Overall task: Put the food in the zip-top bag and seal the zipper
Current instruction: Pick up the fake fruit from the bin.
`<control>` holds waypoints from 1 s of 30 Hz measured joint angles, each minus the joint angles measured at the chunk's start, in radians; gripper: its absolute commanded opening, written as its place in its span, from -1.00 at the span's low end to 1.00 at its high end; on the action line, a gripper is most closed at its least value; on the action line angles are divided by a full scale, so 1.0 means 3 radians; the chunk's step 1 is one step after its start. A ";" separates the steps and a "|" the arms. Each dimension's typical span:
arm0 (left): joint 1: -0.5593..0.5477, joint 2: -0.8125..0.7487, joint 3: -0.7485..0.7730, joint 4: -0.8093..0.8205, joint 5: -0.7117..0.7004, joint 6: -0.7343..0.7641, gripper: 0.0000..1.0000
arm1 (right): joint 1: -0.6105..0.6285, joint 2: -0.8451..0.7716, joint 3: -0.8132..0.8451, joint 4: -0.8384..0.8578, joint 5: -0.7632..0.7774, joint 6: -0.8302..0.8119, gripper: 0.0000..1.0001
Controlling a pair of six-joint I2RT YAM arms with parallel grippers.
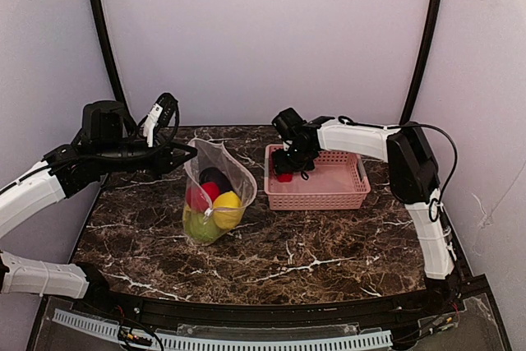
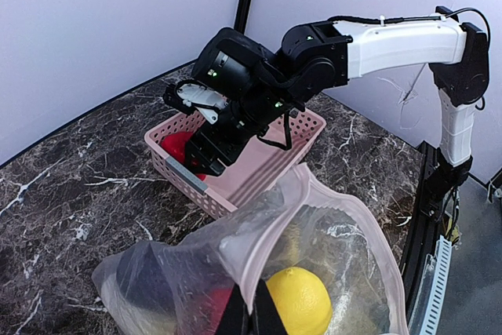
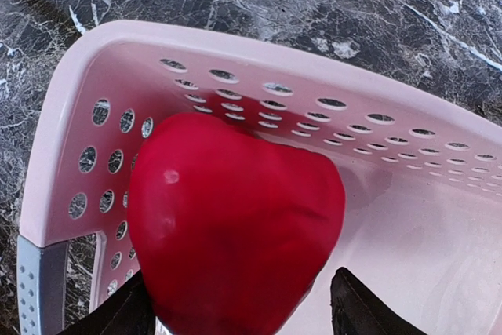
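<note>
my left hand [image 1: 191, 154] is pinched fully shut on the rim of the zip-top bag [image 1: 215, 191], with the fingertips [image 2: 252, 318] pressed together on the plastic. the bag stands upright on the desk [image 1: 288, 260], left of the middle and nearer the far edge than the near one. its mouth gapes open and the zipper [image 2: 260, 253] along the rim is unsealed. through the clear wall i can see a yellow piece [image 1: 228, 208], a red piece [image 1: 200, 196] and a green piece [image 1: 200, 226] at the bottom. there is also a dark shape [image 1: 215, 177] on top that i cannot identify.

my right hand [image 1: 289, 168] is reached down into the pink basket [image 1: 329, 200], which sits just beside the bag toward the far right of the desk. the red pepper [image 3: 235, 225] lies in the basket's left end, tucked into the corner against the perforated wall. from the wrist view the jaws stand wide, one finger [image 3: 118, 313] on each side of the pepper. one looks right against it, while the other shows a sliver of gap, so the hand straddles the pepper without clamping it.
</note>
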 measured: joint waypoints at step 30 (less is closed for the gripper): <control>0.0000 0.0000 0.0000 0.0000 0.0000 -0.0003 -0.99 | 0.0000 0.0000 -0.0051 0.0134 -0.0025 -0.0047 0.13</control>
